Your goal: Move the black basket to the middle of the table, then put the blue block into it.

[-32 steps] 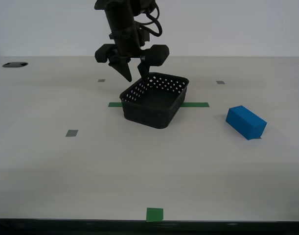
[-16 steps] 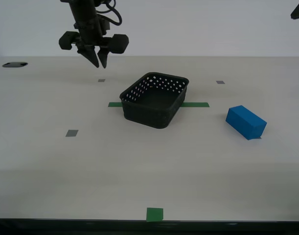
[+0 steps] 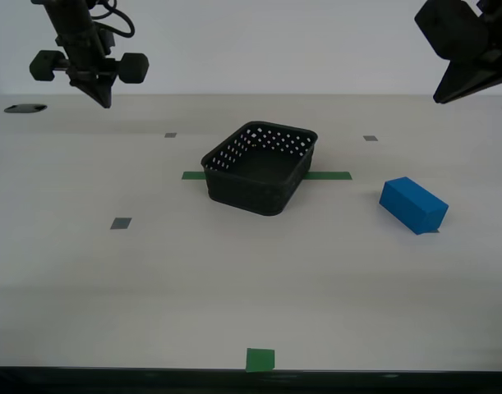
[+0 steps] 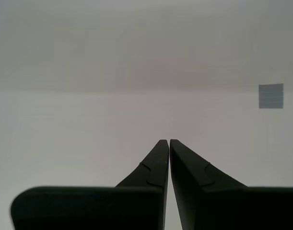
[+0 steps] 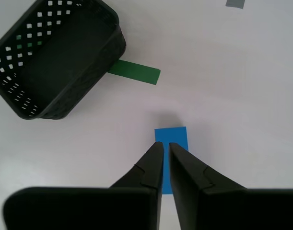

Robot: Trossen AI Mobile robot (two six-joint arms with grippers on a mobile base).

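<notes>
The black basket (image 3: 251, 193) stands empty on the green tape strip (image 3: 326, 175) in the middle of the table (image 3: 234, 279). The blue block (image 3: 412, 204) lies on the table at the exterior view's right of the basket. My first gripper (image 3: 444, 92) hangs high at the exterior view's top right. In the first wrist view its jaws (image 5: 166, 143) are shut and empty above the blue block (image 5: 172, 134), with the basket (image 5: 88, 81) off to one side. My second gripper (image 3: 99, 94) is shut and empty, high at the exterior view's far left, over bare table (image 4: 166, 140).
Small grey tape squares (image 3: 120, 222) (image 3: 370, 138) (image 3: 170, 135) lie on the table. A green square (image 3: 260, 359) is at the front edge. A dark hole (image 3: 25, 107) is at the far left corner. A grey square (image 4: 271, 96) shows in the second wrist view.
My second gripper has left the basket's far rim, shut, and moved up and to the exterior view's left. My first arm has come into view at the top right.
</notes>
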